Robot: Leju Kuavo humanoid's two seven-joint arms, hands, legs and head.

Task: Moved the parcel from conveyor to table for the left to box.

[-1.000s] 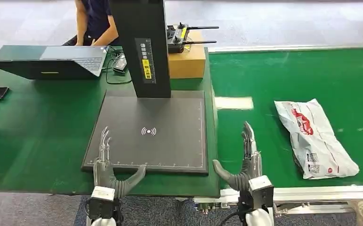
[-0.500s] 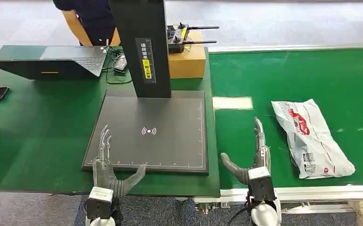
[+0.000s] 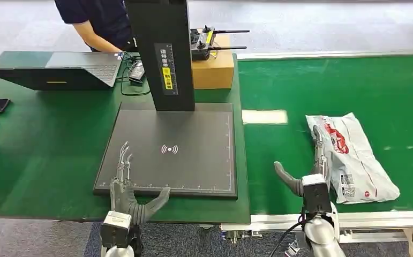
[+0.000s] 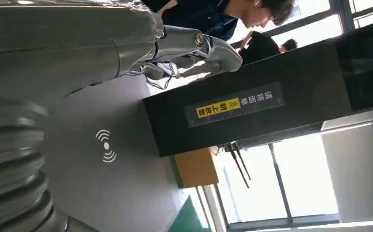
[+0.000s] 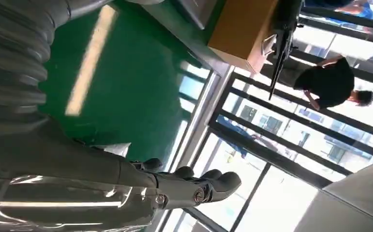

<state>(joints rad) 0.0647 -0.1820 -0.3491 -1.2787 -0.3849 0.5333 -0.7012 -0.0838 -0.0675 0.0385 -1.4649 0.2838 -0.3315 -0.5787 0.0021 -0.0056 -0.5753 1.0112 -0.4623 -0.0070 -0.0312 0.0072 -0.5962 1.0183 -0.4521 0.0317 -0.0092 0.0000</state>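
left robot hand: empty, fingers spread | right robot hand: empty, fingers extended

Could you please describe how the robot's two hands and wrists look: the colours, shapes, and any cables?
Both hands, the left hand and the right hand, have a thick grey thumb and slim metallic fingers. A boxy silver-white wrist block sits behind each, above a silver forearm. A thin black cable loops beside the right wrist. The wrist views show a grey ribbed cover.
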